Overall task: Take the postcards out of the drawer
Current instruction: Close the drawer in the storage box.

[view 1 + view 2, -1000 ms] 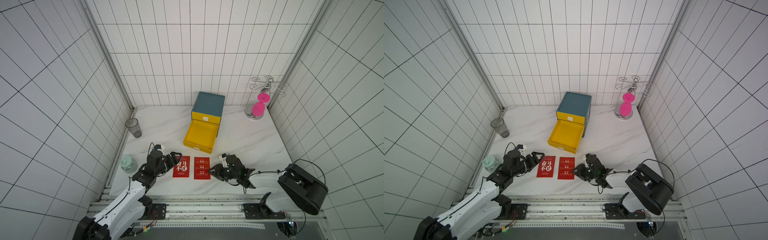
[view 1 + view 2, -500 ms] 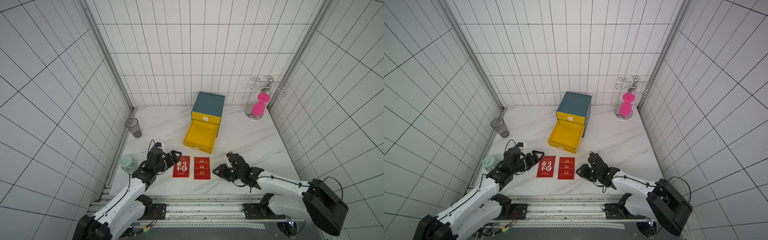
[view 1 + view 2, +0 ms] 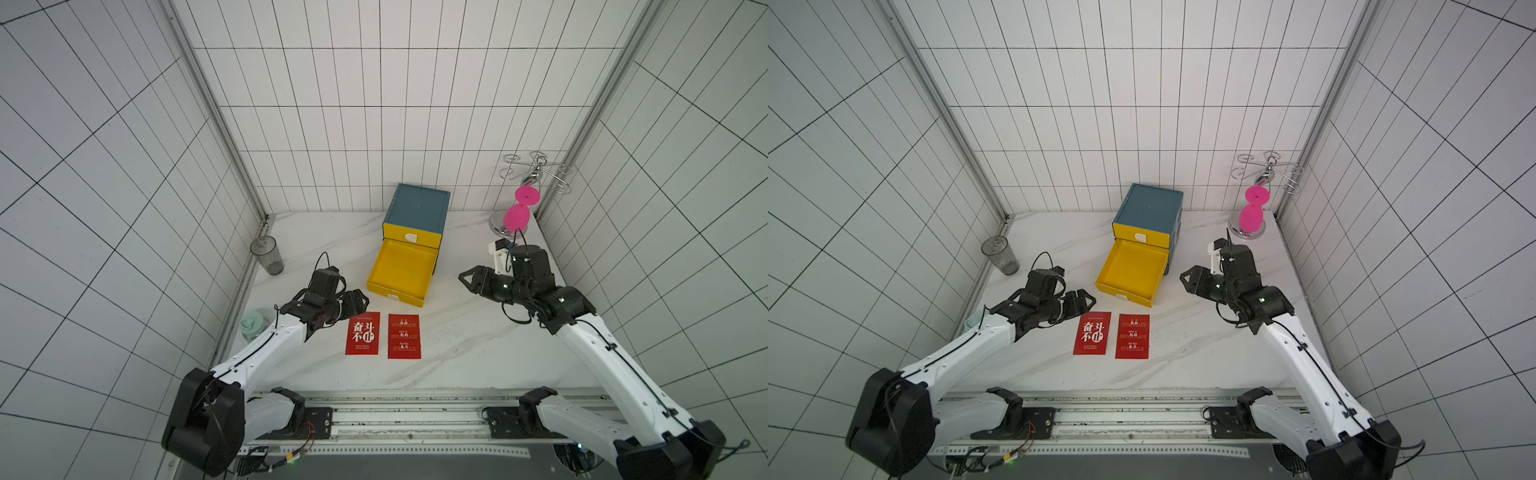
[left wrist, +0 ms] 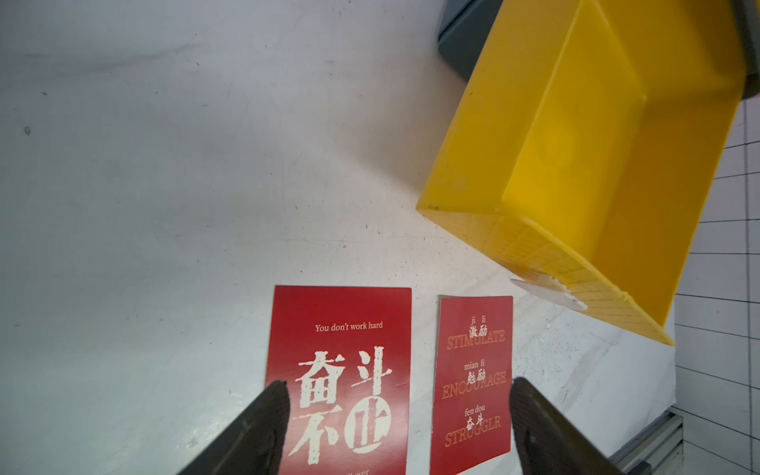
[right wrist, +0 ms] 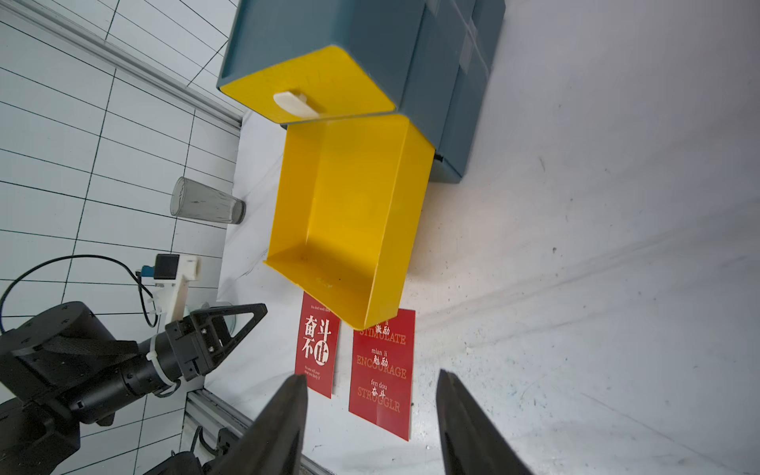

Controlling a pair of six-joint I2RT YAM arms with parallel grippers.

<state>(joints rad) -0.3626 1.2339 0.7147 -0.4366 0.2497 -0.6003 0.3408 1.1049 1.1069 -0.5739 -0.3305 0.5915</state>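
**Entry 1: both top views.**
- Postcards: two red cards lie flat and face up on the marble table, side by side with a narrow gap between them, just in front of the drawer. A third card cannot be made out. They are probably laid in a row so that each shows as removed.
- Drawer: yellow, standing out of the blue cabinet, its floor bare. The task looks all but finished.
- Left gripper: jaws apart and empty, just beside the far corner of the large-character card.
- Right gripper: held above the table beside the drawer, well apart from the cards.

**Entry 2: left wrist.**
- Fingers: spread wide with nothing between them.
- Both cards rest on the table beyond the fingers.
- A thin pale edge runs along the lettered card. Whether another card lies beneath it cannot be told.

**Entry 3: right wrist.**
- Right gripper: jaws parted, carrying nothing, and aimed toward the cards and the drawer.
- The drawer interior shows bare yellow.
- The drawer's front lip hides the top of the lettered card from this angle.
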